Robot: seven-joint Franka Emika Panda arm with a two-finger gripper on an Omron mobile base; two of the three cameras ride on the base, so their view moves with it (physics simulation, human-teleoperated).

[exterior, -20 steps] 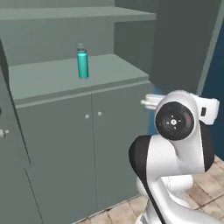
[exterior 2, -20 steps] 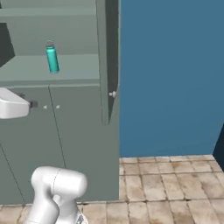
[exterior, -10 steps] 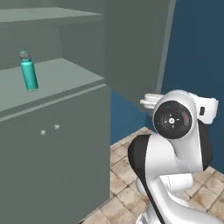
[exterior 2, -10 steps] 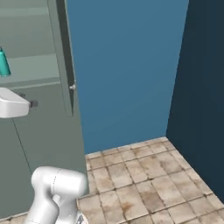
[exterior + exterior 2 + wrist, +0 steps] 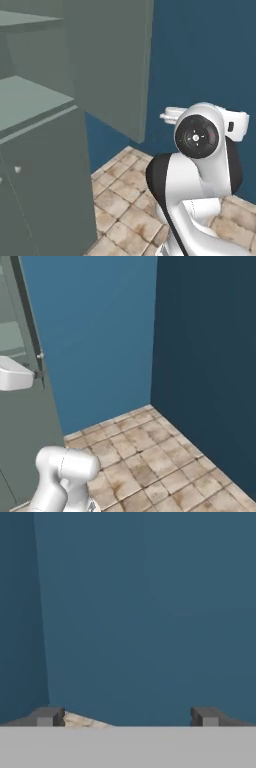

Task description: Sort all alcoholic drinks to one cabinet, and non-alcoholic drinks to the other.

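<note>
Blue wall (image 5: 150, 612) faces the pincer (image 5: 127, 717), whose fingertips (image 5: 47, 716) stand wide apart with nothing between them; the grey cabinet (image 5: 45, 150) with its open door (image 5: 115, 65) sits left of the arm. No bottle can be made out on the shelf part (image 5: 25, 97) in frame, so where the drinks are cannot be told. Best to finish the turn over the tiled floor (image 5: 150, 456), find the next drink, and check its label before grabbing.
</note>
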